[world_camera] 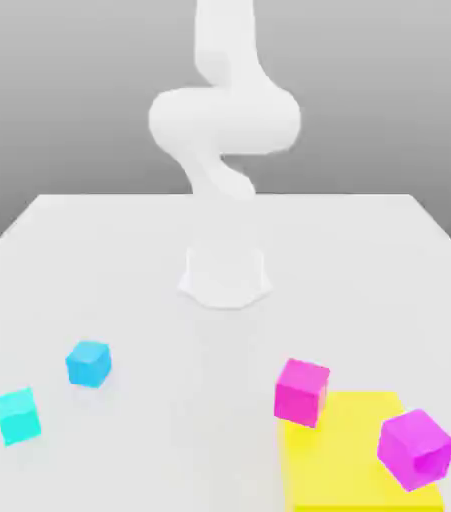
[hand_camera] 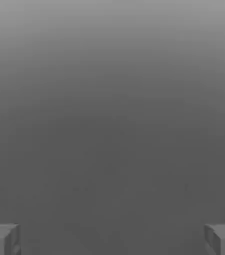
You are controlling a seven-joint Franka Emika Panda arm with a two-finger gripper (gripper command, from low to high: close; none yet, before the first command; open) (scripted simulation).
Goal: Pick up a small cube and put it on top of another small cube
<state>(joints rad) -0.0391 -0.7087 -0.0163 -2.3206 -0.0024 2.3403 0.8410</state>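
The white table spreads across the scene, with the white arm rising from its base at the far middle, well apart from every cube. A flat yellow pad lies at the near edge, toward the exterior view's right. On it sits a purple cube, tilted on the pad's right side, and a magenta cube stands at the pad's far left corner. Two smaller cubes lie toward the exterior view's left: a blue cube and, nearer and further left, a cyan cube, near each other but apart.

The gripper stands released, its fingertips spread wide with nothing between them.

The likely risk is an off-centre grasp: a cube pinched near an edge could twist, and then slide off the lower cube when set down.
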